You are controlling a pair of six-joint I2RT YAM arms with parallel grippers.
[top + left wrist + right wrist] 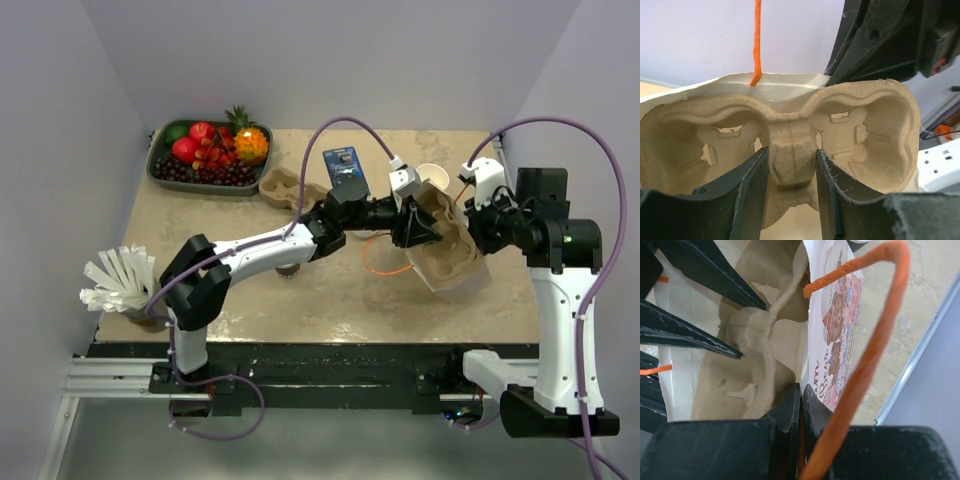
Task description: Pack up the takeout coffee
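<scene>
My left gripper (413,228) (792,156) is shut on the middle ridge of a brown pulp cup carrier (436,213) (880,130). The carrier sits partly inside a white paper bag (456,270) (836,335) with orange handles and a bear print. My right gripper (465,215) (801,390) is shut on the bag's rim beside one handle, holding the mouth open. I cannot pick out the takeout coffee for sure. A round white-topped cup (432,175) stands just behind the bag. A dark brown thing (290,270) shows under the left forearm.
A second pulp carrier (288,188) lies at mid-table, with a blue packet (345,165) beside it. A dark tray of fruit (160,172) fills the back left corner. A bundle of white sticks (118,280) stands at the left edge. The bag sits near the right edge.
</scene>
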